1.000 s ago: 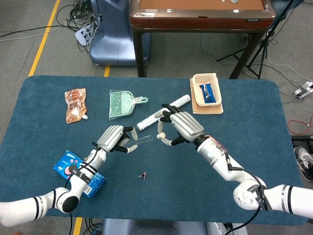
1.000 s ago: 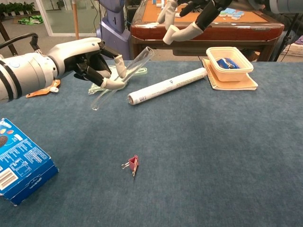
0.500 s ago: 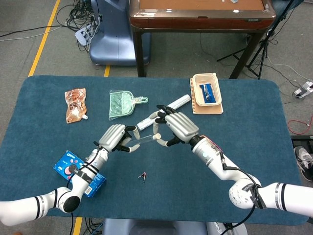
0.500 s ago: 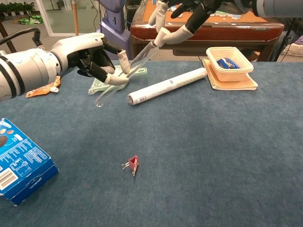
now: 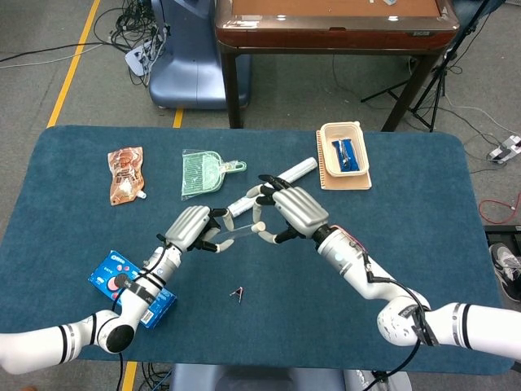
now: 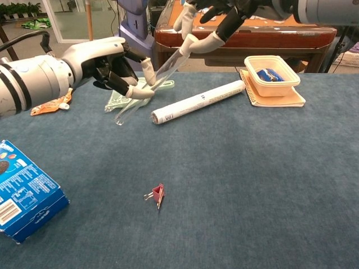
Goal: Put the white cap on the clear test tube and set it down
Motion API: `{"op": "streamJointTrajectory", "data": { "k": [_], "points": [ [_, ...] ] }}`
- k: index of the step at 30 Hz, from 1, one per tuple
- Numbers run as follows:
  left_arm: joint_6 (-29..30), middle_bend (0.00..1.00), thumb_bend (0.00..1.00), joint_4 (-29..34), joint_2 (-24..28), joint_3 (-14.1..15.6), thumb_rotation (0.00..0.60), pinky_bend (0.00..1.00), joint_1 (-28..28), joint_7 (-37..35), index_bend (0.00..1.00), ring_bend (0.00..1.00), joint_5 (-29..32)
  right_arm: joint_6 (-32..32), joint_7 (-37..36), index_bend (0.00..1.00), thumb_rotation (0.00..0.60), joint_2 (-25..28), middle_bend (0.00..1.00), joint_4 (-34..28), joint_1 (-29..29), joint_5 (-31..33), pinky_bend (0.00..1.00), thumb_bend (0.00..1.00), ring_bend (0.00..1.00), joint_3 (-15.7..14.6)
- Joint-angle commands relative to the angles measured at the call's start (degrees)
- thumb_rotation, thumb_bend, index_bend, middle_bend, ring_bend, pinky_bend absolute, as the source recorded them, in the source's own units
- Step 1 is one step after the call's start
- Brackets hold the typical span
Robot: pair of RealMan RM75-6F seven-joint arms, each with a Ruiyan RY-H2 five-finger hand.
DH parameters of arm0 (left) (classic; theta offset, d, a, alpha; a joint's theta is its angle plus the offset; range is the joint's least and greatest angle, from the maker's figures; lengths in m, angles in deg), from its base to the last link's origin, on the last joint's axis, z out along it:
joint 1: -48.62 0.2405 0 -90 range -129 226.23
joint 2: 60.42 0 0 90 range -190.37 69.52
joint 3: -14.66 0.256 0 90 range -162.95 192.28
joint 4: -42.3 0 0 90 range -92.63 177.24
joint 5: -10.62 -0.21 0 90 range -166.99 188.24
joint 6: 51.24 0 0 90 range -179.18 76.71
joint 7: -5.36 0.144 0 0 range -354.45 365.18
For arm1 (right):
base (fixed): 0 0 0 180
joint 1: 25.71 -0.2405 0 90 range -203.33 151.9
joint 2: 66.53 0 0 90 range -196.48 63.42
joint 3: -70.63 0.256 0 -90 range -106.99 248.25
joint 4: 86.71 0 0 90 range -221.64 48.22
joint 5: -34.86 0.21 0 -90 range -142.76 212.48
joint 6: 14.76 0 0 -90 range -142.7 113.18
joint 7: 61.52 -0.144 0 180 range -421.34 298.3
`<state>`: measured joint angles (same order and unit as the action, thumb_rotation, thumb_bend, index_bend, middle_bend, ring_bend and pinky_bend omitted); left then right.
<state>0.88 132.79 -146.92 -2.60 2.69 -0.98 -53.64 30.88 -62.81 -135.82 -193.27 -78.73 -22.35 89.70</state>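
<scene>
My left hand (image 5: 194,228) (image 6: 106,61) grips the clear test tube (image 6: 147,89) (image 5: 234,233) near its middle and holds it tilted above the table, open end up and toward the right. My right hand (image 5: 293,212) (image 6: 220,18) comes in from the right. It pinches the small white cap (image 5: 259,228) (image 6: 185,48) in its fingertips, right at the tube's open end. The cap is hard to tell apart from the white fingertips, so how far it sits on the tube does not show.
A white paper roll (image 6: 199,103) lies just behind the hands. At the back right, a tan tray (image 6: 280,84) with a blue packet rests on a notebook. Also here: a green dustpan bag (image 5: 201,173), an orange snack pouch (image 5: 124,175), a blue cookie box (image 6: 22,193), a red clip (image 6: 157,194).
My right hand moved left and brought the cap from a gap away up to the tube's open end. My left hand shifted the tube slightly up and right.
</scene>
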Motion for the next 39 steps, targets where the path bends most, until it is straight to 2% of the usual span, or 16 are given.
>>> {"op": "streamJointTrajectory", "data": {
  "k": [1, 11, 22, 26, 30, 34, 39],
  "points": [
    [-0.3, 1.00, 0.25, 0.0, 0.1, -0.2, 0.600, 1.00, -0.1, -0.5, 0.61, 1.00, 0.4, 0.2, -0.4, 0.65, 0.600, -0.4, 0.24, 0.2, 0.0, -0.4, 0.09, 0.39, 0.00, -0.1],
    [-1.1, 1.00, 0.25, 1.3, 1.4, -0.9, 0.600, 1.00, 0.1, -3.7, 0.62, 1.00, 0.3, 1.8, -1.3, 0.65, 0.600, -2.8, 0.24, 1.6, 0.0, -2.0, 0.09, 0.39, 0.00, -0.4],
    [-2.1, 1.00, 0.25, 2.2, 2.5, -0.9, 0.600, 1.00, -0.2, -4.3, 0.62, 1.00, 1.2, 2.4, -0.6, 0.65, 0.600, -3.6, 0.24, 2.2, -0.2, -2.3, 0.09, 0.39, 0.00, -0.7],
    [-1.8, 1.00, 0.25, 2.3, 2.6, -0.8, 0.600, 1.00, -0.3, -4.0, 0.62, 1.00, 1.2, 2.6, -0.5, 0.64, 0.600, -3.7, 0.21, 2.4, -0.2, -2.9, 0.09, 0.39, 0.00, -0.8],
    [-1.5, 1.00, 0.25, 2.7, 2.9, -0.7, 0.600, 1.00, -0.3, -3.4, 0.62, 1.00, 1.2, 2.5, -0.3, 0.52, 0.600, -3.9, 0.17, 2.4, -0.3, -3.5, 0.09, 0.34, 0.00, -1.1],
    [-1.4, 1.00, 0.25, 3.3, 3.3, -0.3, 0.600, 1.00, -0.2, -2.6, 0.62, 1.00, 1.4, 3.2, -0.2, 0.39, 0.600, -4.0, 0.15, 2.0, 0.0, -4.5, 0.07, 0.19, 0.00, -1.3],
    [-1.0, 1.00, 0.25, 3.9, 3.8, 0.0, 0.600, 1.00, 0.0, -2.2, 0.62, 1.00, 1.1, 3.9, -0.3, 0.32, 0.600, -3.5, 0.13, 1.1, 0.4, -5.0, 0.06, 0.14, 0.00, -1.3]
  ]
}}
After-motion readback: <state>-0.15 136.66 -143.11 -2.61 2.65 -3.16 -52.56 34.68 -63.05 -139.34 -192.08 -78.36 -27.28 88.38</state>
